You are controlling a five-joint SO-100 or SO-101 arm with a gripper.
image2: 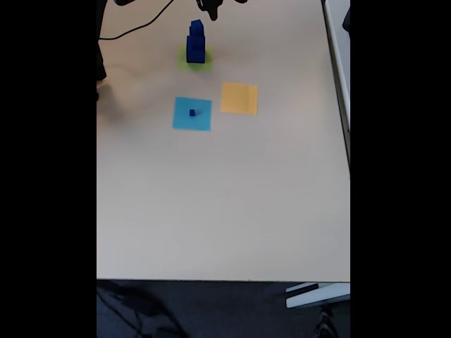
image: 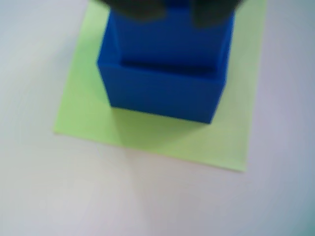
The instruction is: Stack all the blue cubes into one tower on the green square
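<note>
Sitting alone on the flat light-blue square (image2: 192,114), the tiny, rigid, light-looking dark-blue cube (image2: 192,113) probably needs a careful side pinch; the pincer's opening cannot be told.

tower (image: 165,73): three blue cubes stacked | on green square (image: 93,105) | fingers (image: 211,12) blurred above

Pale beige table (image2: 225,204), evenly lit. Dark floor (image2: 211,310) beyond its near edge; black cable (image2: 137,29) at the far-left corner.
</note>
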